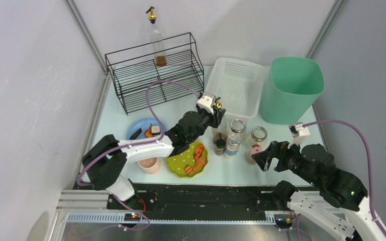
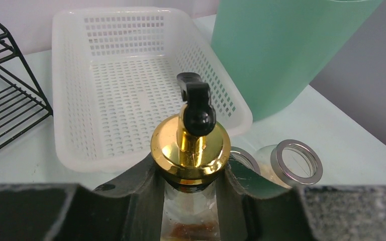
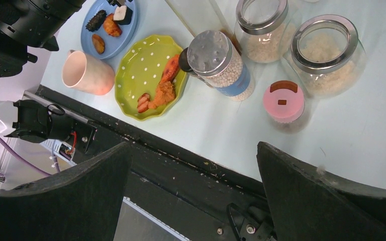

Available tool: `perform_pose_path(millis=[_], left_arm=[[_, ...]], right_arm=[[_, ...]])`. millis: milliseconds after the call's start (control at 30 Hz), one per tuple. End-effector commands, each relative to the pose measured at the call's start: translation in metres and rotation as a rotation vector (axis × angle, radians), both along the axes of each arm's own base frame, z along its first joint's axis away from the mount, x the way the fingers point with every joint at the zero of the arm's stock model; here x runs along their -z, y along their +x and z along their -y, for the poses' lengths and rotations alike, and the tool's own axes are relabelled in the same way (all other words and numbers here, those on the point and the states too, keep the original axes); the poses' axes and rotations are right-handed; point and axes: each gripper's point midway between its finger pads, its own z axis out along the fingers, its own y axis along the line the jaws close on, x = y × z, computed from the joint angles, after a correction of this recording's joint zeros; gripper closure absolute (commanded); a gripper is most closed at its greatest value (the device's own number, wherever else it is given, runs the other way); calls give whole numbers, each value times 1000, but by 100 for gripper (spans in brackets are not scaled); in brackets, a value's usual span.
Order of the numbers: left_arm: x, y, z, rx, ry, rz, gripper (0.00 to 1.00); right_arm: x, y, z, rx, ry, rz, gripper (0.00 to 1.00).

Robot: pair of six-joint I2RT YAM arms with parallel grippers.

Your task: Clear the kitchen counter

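Note:
On the pale mint kitchen counter (image 1: 231, 170) stands a clear glass bottle (image 2: 190, 145) with a gold cap and a black pourer. My left gripper (image 1: 215, 114) is shut on its neck just under the cap, and the fingers (image 2: 140, 201) press both sides of the glass. The bottle's top (image 1: 218, 104) shows in front of the white basket (image 1: 211, 83). My right gripper (image 3: 193, 148) hangs open over the counter's front right edge, nothing between its fingers. It is also in the top view, as the right gripper (image 1: 267, 156).
A black wire rack (image 1: 153, 75) at the back left carries another bottle (image 1: 158, 42). A green bin (image 1: 291, 88) stands back right. On the counter are a blue plate (image 3: 93, 30), a green plate (image 3: 140, 65), a pink cup (image 3: 83, 73), a shaker (image 3: 216, 57), a pink-lidded jar (image 3: 283, 102) and two glass jars (image 3: 324, 47).

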Motion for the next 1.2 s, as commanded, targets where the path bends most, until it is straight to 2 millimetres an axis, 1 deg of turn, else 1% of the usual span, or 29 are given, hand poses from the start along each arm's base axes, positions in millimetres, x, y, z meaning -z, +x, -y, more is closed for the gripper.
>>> perform_pose_path(millis=[0,33,133,167,200,233,333,533,700,800,833,867,900,933,967,1000,1033,1067,1100,1133,1167], left_arm=[[-28,4,-1,-34,-52,51,79],[-31,4,-3,-42,-51,60,80],[-51,4,-13,-62,-42,109,86],[-58,4,-17,-77,-42,122,91],[-61,6,-21,-95,-22,136,95],[-71,6,-25,-106,-27,153,98],[-88,7,-35,-139,10,197,100],[-139,7,-61,-215,53,271,100],[-187,7,-93,-292,49,316,100],[-215,14,-117,-337,37,322,100],[-217,15,-121,-341,47,315,100],[-230,19,-132,-366,34,326,100],[-231,21,-137,-375,41,320,100],[-242,26,-149,-404,30,330,100],[-243,28,-154,-413,43,326,100],[-255,33,-166,-445,33,336,100],[-256,36,-170,-452,39,328,100],[-265,42,-182,-481,31,337,100],[-267,45,-187,-494,37,332,100],[-275,51,-198,-529,32,338,100],[-276,57,-209,-559,43,333,100]], right_arm=[[-8,-2,-1,-11,26,23,1],[-8,-1,-1,-11,25,23,1],[-9,-1,-3,-16,25,22,1],[-8,-1,-3,-16,26,19,1],[-8,-1,-3,-16,26,19,1],[-8,0,-3,-14,25,19,1],[-9,0,-3,-11,27,23,1],[-9,1,-5,-11,29,20,1],[-11,4,-8,-14,38,29,1],[-8,5,-12,-24,40,25,1],[-8,6,-13,-27,40,23,1],[-7,6,-15,-32,39,18,1],[-8,6,-16,-35,42,19,1],[-8,6,-17,-39,41,19,2],[-9,7,-17,-40,44,23,2],[-10,7,-18,-42,45,24,2],[-10,7,-18,-43,46,27,2],[-10,8,-18,-42,43,28,2],[-10,8,-19,-42,44,28,2],[-11,8,-19,-42,44,29,2],[-11,9,-19,-42,46,27,2]])
